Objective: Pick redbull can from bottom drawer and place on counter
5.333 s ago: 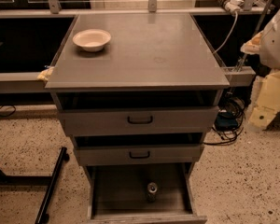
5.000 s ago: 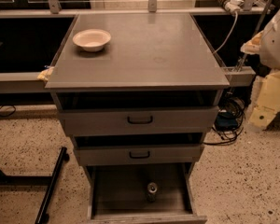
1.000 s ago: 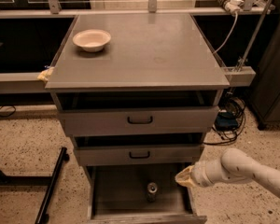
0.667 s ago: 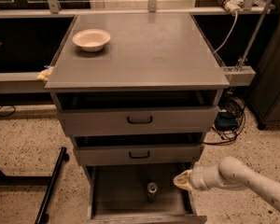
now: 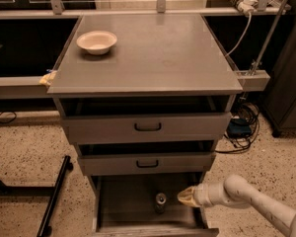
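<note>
Camera view is showing the gripper [image 5: 186, 197] hovering just right of the redbull can [image 5: 160, 202], openness untellable; likely light, slick, dentable: grip mid-body.

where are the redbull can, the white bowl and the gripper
redbull can [image 5: 160, 202]: camera view, its side
white bowl [image 5: 96, 42]: camera view, its inside
gripper [image 5: 185, 197]: camera view, its tip, just right of the can
</note>
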{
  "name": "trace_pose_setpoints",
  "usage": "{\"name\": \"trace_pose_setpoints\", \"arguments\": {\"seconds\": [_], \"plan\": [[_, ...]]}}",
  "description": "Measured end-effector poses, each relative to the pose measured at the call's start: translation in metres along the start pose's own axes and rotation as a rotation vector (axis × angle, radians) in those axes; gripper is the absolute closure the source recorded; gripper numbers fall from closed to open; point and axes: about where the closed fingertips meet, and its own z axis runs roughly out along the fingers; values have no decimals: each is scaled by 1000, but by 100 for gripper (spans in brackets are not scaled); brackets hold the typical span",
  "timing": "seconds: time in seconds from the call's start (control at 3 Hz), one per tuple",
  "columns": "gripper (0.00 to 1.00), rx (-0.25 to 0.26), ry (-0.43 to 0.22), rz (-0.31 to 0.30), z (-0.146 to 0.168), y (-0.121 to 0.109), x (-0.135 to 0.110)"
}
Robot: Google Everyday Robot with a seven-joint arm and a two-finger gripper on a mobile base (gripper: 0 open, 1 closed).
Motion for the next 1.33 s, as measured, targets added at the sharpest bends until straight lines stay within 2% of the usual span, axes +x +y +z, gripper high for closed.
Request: {"name": "trace_pose_setpoints", "arguments": {"seconds": [0.33, 0.67, 1.33], "plan": [[100, -11, 5, -12, 7, 2, 1], [82, -30, -21, -30, 24, 4, -2], [35, -58, -69, -56, 50, 6, -10]]}}
